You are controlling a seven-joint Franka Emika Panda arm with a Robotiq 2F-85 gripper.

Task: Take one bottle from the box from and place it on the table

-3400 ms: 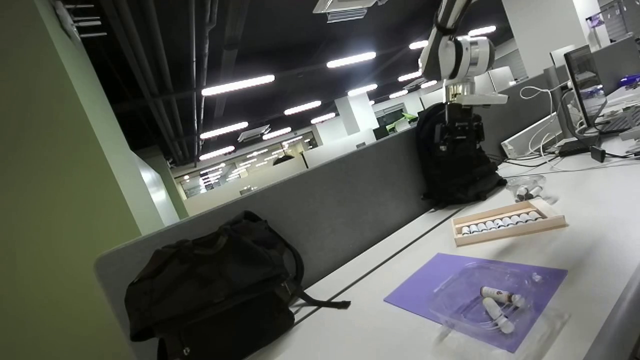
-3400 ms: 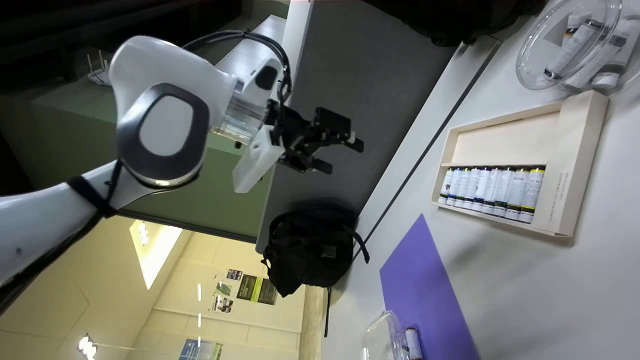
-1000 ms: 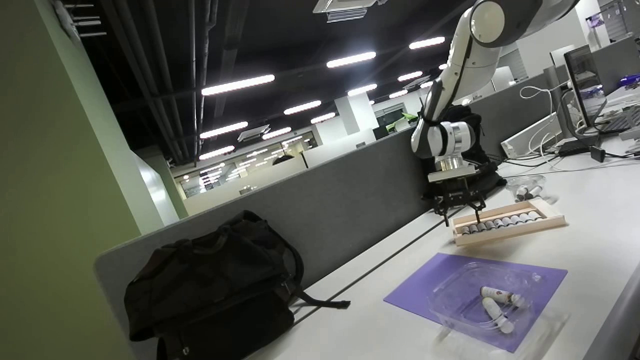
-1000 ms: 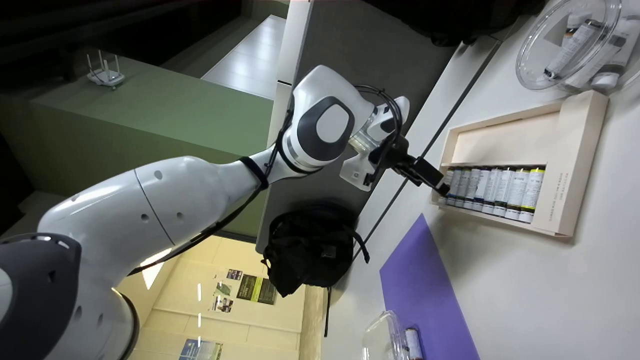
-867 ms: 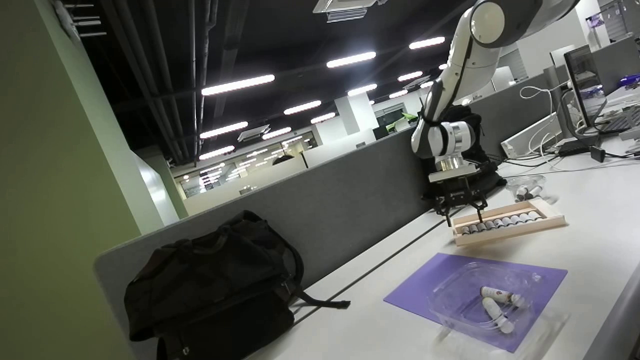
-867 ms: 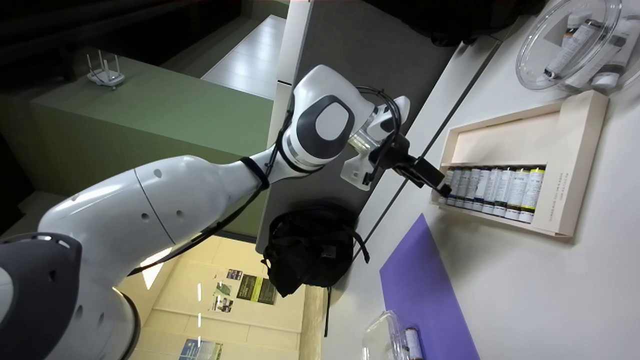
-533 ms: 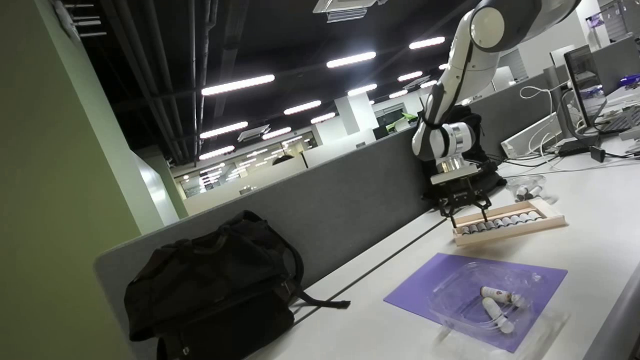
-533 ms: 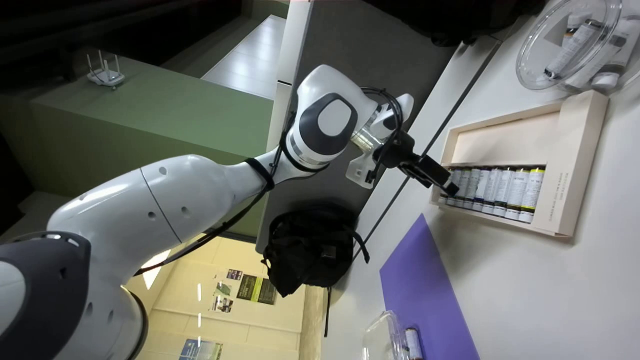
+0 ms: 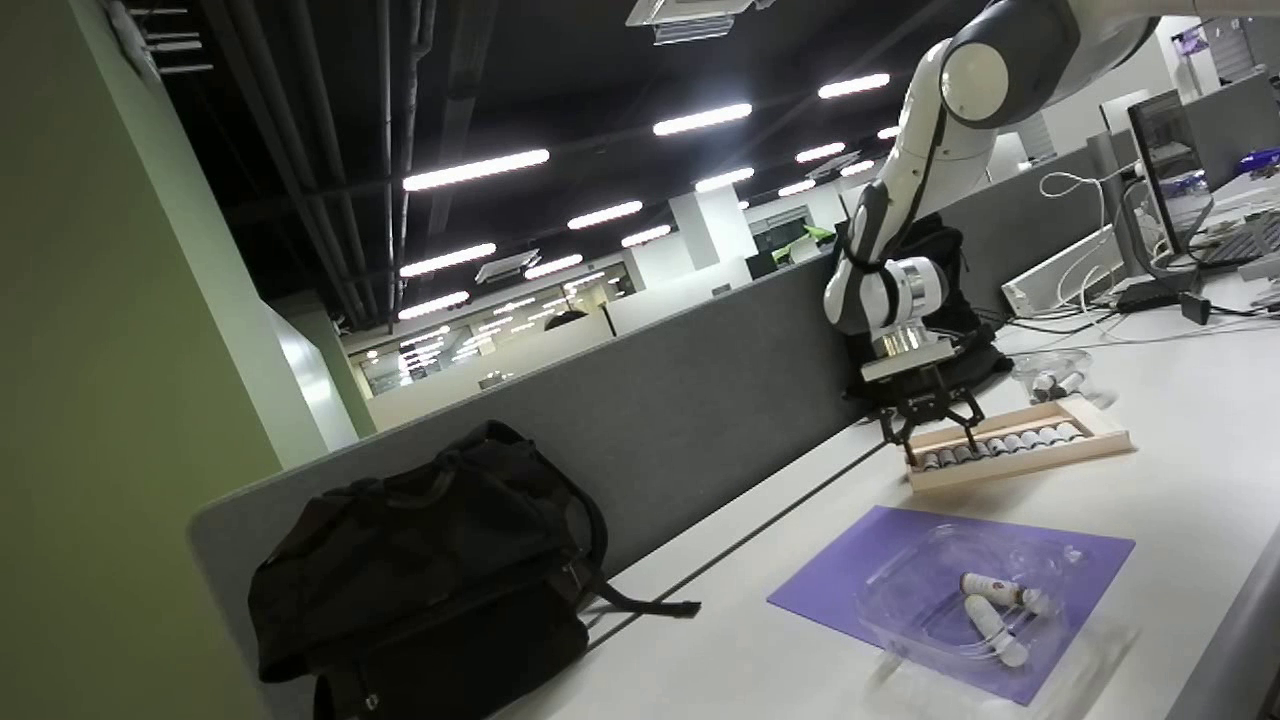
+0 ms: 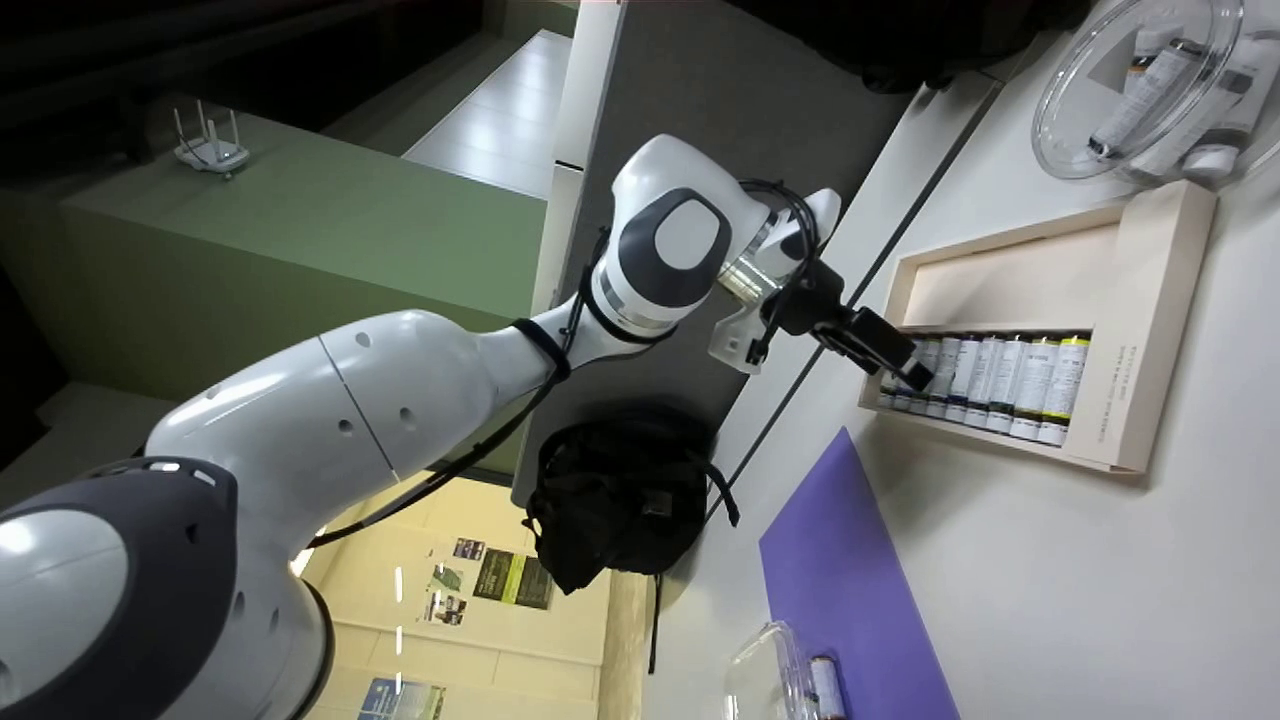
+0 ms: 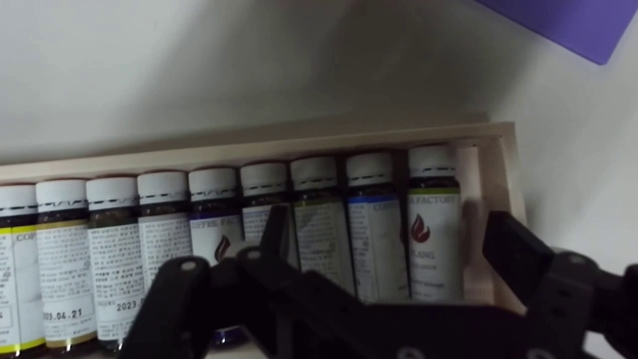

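Lower than half a second ago, the gripper (image 9: 942,456) has its fingers (image 11: 509,244) spread wide over the end bottles (image 11: 434,234); whether they touch any, I cannot tell. The arm (image 10: 430,368) bends down toward the box (image 10: 1150,330), which lies on the table (image 9: 1190,440) with the row of bottles inside; labels (image 11: 432,269) read "FACTORY" and "04.21".

The white-grey table (image 9: 1200,430) is bearing the pale beige box (image 10: 1020,275), with a clear container (image 10: 1068,125) and a purple mat (image 10: 860,580) lying near it. A black backpack (image 9: 985,368) is standing nearby; a strap (image 9: 650,606) of a second backpack (image 9: 430,580) is lying further along.
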